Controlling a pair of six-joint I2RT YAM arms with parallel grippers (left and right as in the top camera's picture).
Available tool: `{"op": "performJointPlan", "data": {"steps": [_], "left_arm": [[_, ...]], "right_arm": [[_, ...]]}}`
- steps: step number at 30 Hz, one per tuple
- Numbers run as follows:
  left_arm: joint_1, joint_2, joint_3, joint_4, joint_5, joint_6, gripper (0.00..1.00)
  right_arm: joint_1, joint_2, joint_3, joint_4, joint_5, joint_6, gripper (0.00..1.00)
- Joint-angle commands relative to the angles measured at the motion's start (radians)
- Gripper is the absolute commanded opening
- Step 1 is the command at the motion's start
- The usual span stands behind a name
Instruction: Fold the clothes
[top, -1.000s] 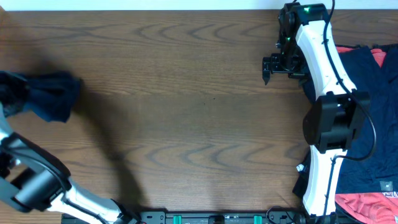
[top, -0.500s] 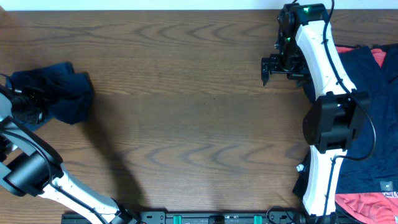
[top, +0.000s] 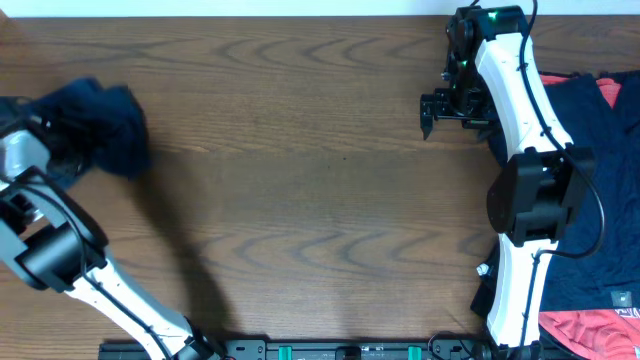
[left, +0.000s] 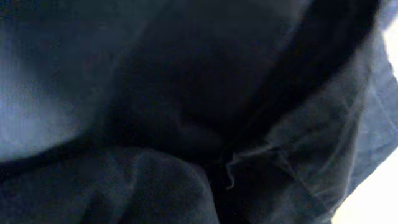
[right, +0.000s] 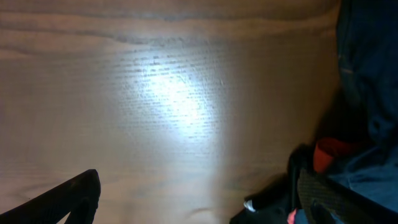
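1. Moved since 1 s ago: the navy bundle (top: 108, 125) at the table's L edge has shifted toward the far L corner and the left arm (top: 45, 250) has swung with it. R arm and pile unchanged.
2. Surface: dark brown wood-grain table (top: 300, 160), w/ a pale strip of wall (top: 250, 6) along the far edge. A black base rail (top: 330, 352) w/ green bits runs along the near edge.
3. Overhead only: both arms, the bundle, and the pile of clothes (top: 595, 140) at the R edge, mostly navy w/ coral-red at the top (top: 612, 90) and near corner (top: 590, 328).
4. L wrist view: nothing but crumpled navy fabric w/ seams right up against the lens. The left gripper's own fingers aren't visible, so can't tell how the jaws stand.
5. R wrist view: bare wood w/ a glare patch, navy cloth plus a red scrap (right: 333, 152) at R. Its fingers (right: 68, 196) sit at opposite lower corners, so the jaws are spread wide and hold nothing.
6. The right gripper (top: 426, 112) hangs over bare wood near the far edge, just L of the pile.
7. In the way: the right arm (top: 530, 200) lies across the pile's L margin and hides it. The bundle covers the L arm's tip.
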Motion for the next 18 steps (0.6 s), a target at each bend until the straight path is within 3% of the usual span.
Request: {"op": "performJointPlan", "data": {"steps": [1, 4, 14, 18], "left_arm": [[-0.050, 0.073, 0.002, 0.090, -0.057, 0.029, 0.06], [-0.070, 0.079, 0.002, 0.220, -0.068, 0.036, 0.06], [-0.081, 0.079, 0.002, 0.555, -0.300, 0.048, 0.06], [-0.080, 0.079, 0.002, 0.602, -0.304, 0.051, 0.06]], "right_arm": [[0.013, -0.011, -0.002, -0.018, -0.005, -0.017, 0.99], [0.017, -0.011, -0.002, -0.031, -0.005, -0.017, 0.99], [0.042, -0.011, -0.002, -0.031, -0.006, -0.017, 0.99], [0.047, -0.011, -0.002, -0.031, -0.015, -0.017, 0.99]]}}
